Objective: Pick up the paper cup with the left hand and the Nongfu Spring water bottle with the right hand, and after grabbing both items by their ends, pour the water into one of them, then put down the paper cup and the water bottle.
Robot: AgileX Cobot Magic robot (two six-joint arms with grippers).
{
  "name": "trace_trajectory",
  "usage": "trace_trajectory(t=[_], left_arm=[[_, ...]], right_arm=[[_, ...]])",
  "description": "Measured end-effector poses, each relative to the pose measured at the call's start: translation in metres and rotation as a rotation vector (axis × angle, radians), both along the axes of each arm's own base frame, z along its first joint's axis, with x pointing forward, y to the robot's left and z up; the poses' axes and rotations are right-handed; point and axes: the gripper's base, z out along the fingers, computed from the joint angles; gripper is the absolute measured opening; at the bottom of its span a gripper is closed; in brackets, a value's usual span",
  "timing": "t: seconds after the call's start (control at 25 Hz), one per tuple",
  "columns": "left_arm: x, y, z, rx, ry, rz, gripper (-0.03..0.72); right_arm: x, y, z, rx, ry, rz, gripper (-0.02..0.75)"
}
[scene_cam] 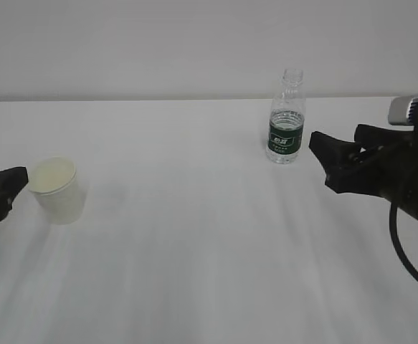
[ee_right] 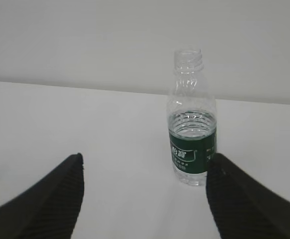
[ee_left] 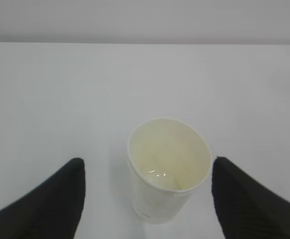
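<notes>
On the left, the cup stands upright on the table, mouth up, a little water in its bottom. The left gripper is wide open and holds nothing, its fingers either side of the cup. I judge both items are set down; the arms should draw straight back, brushing neither. Far right, the bottle stands upright, neck up. The right gripper is also spread wide and empty, just beside it.

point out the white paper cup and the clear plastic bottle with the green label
white paper cup [ee_left: 157, 206], left wrist view, on its outer wall below the rim
clear ribbed plastic bottle with dark green label [ee_right: 192, 152], right wrist view, on the label band
</notes>
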Motion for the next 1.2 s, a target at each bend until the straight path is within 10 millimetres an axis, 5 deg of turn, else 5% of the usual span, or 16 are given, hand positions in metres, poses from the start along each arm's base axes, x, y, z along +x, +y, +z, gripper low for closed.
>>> trace_trajectory(t=[0.32,0.64,1.2], left_arm=[[0.013,-0.008,-0.027,-0.021,-0.026,-0.06,0.545],[0.019,-0.012,-0.032,-0.058,-0.121,-0.091,0.524],[0.018,-0.016,-0.054,-0.043,-0.034,-0.135,0.524]], right_arm=[[0.013,0.006,-0.036,0.042,-0.031,0.014,0.573],[0.021,-0.005,-0.07,0.043,0.075,-0.134,0.573],[0.071,0.011,-0.109,-0.071,0.051,-0.1,0.667]])
